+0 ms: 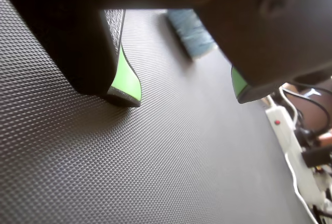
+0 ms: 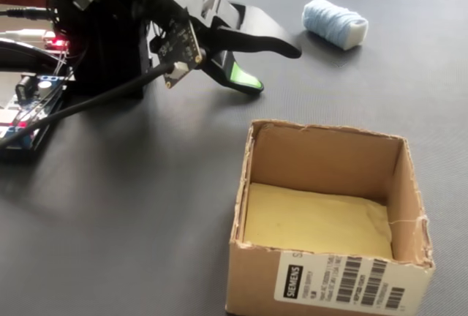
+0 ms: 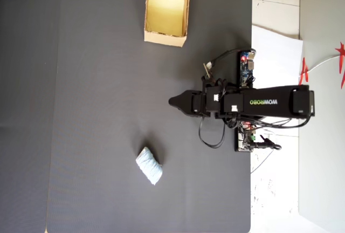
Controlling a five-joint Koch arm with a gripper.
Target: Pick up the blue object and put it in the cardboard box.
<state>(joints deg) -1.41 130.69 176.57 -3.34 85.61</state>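
1. Blue object [image 2: 334, 23]: pale light blue, white end.
2. Cardboard box [image 2: 329, 284]: tan, yellowish-brown inside, white barcode label.
3. Gripper [image 2: 272, 67]: black, green pads.
4. Mat [image 3: 97, 109]: dark grey, dimpled.

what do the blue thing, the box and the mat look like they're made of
Blue object: seemingly soft yarn or cloth wound round a pale core; strands show, matte.
Box: tan corrugated cardboard, ragged torn rim, printed barcode label.
Mat: dark, finely dimpled, likely rubber or foam, slight sheen.

Daylight was even and bright across my counter [image 3: 108, 82]. Close to the wrist lens, my hand [image 1: 187, 92] loomed dark and blurred, and glare left a mild haze on the mat.
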